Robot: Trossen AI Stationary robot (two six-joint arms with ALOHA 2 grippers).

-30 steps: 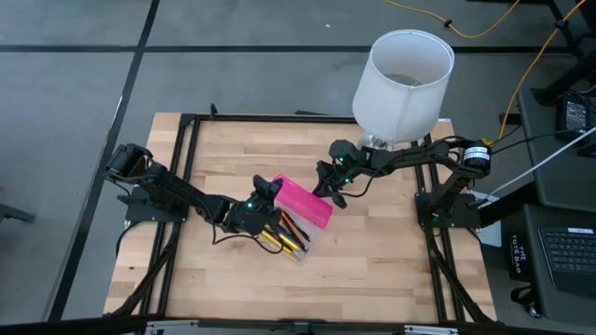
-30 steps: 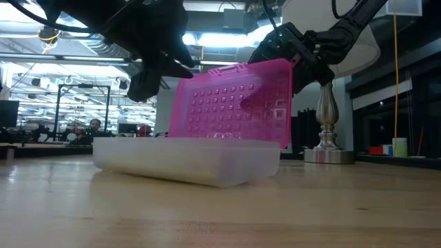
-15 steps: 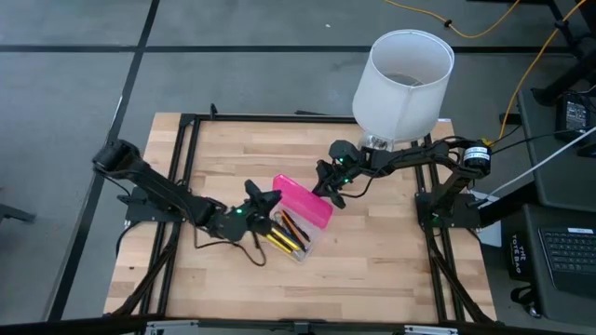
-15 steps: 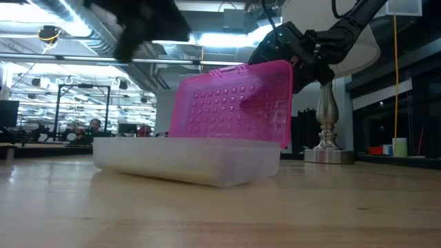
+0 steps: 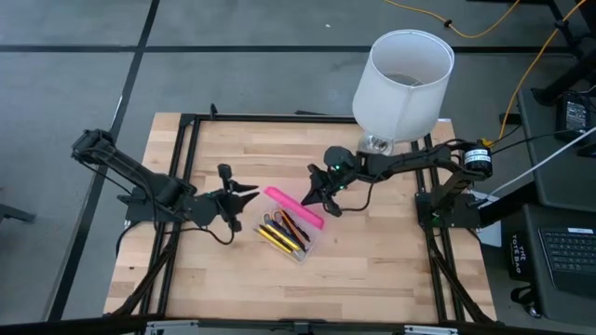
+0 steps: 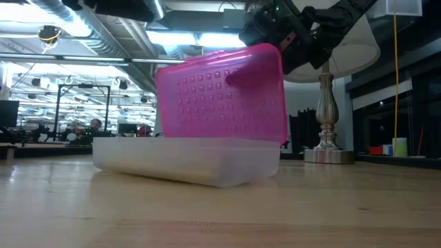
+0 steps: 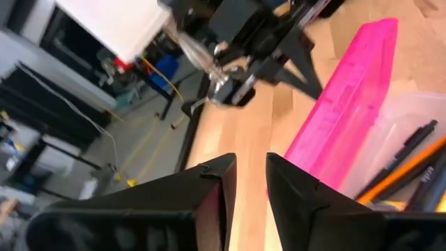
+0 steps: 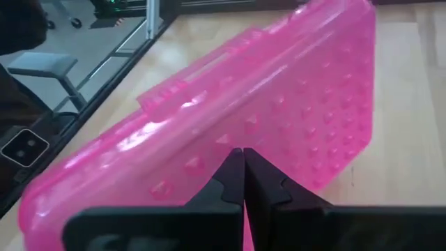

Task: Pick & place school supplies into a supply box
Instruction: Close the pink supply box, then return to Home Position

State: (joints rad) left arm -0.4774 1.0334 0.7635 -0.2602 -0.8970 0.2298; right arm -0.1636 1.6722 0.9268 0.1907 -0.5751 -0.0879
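Observation:
The supply box's clear base [image 5: 304, 245] rests flat on the table, with several pens and pencils [image 5: 277, 233] lying inside it. Its pink lid [image 5: 293, 207] stands nearly upright on the hinge along the base's far side. My right gripper [image 5: 323, 198] is shut, just right of the lid, with its tips at the lid's bumpy outer face. My left gripper [image 5: 244, 191] hangs above the table left of the box. Its fingers [image 7: 209, 183] are slightly apart with nothing between them. My right gripper pushes with its shut fingertips [image 8: 243, 155] on the lid's textured outer face [image 8: 230, 136], about midway along its length. The fingers come from the table's right side, slanting down. The lid stands almost upright on its hinge, over the base [image 6: 186, 162].
A lamp with a white shade [image 5: 402, 70] and a metal foot [image 6: 327, 131] stands at the table's far right. Black frame bars [image 5: 186, 167] run along the table's left and right sides. Bare wood lies near the front edge.
My left gripper has drawn back from the box toward the table's left edge, rising and rolling as it went. My right gripper has moved toward the box, and the pink lid has tipped from leaning back open to nearly upright. The base has stayed where it was.

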